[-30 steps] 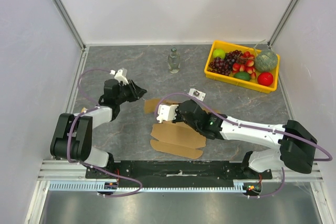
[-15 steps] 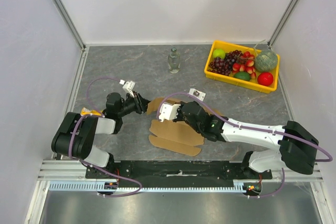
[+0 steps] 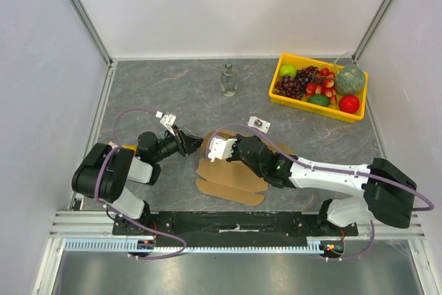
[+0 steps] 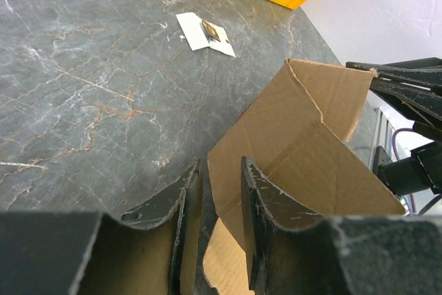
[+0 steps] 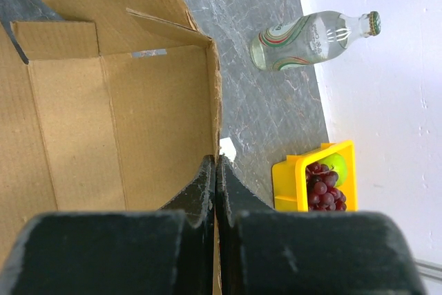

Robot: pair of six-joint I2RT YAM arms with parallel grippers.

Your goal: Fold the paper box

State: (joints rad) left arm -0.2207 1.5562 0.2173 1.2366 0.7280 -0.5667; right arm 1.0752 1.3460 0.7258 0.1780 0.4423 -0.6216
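Observation:
The paper box (image 3: 231, 179) is brown corrugated cardboard, partly raised, lying mid-table between the arms. My right gripper (image 3: 233, 148) is shut on an upright side wall of the box (image 5: 138, 101); the wall's edge runs between its closed fingertips (image 5: 215, 165). My left gripper (image 3: 192, 141) is at the box's left end. In the left wrist view its jaws are apart, with the edge of a raised flap (image 4: 304, 136) standing between the two fingers (image 4: 181, 195) without being pinched. The left gripper's own point in that view (image 4: 215, 170) lies on that edge.
A yellow fruit tray (image 3: 282, 97) stands at the back right and shows in the right wrist view (image 5: 290, 174). A clear glass bottle (image 3: 228, 79) stands behind the box. A small white card (image 3: 258, 124) lies just behind the right gripper, and shows in the left wrist view (image 4: 206, 32).
My left gripper has swung in from the left and come to the box's left flap. The box has shifted slightly left. My right gripper keeps its hold.

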